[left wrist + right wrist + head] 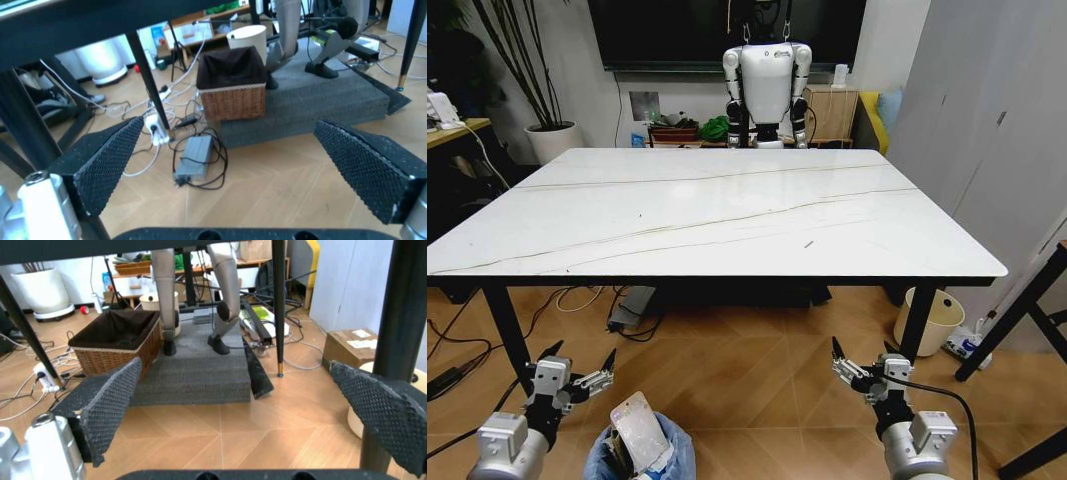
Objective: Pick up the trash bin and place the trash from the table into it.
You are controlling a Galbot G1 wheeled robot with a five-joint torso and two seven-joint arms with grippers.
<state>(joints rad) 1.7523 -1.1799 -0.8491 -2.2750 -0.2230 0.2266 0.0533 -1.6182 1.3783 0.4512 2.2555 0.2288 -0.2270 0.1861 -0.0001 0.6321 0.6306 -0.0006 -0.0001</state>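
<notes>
The trash bin (642, 458), lined with a crinkled light-blue bag, stands on the wooden floor at the bottom of the head view between my two arms. A pale flat packet (639, 428) of trash sticks up out of it. The white marble-look table (707, 215) spreads ahead, with one small dark sliver (808, 243) on its right half. My left gripper (582, 353) (228, 124) hangs open just left of the bin, holding nothing. My right gripper (862, 347) (235, 365) is open and empty to the bin's right, below the table's front edge.
A cream-white round bin (927, 322) sits by the table's right front leg. Under the table lie a power strip with cables (190, 160), a wicker basket (230, 90) and a grey mat. A white humanoid robot (767, 85) stands beyond the table. Black stand legs (1017, 320) cross at right.
</notes>
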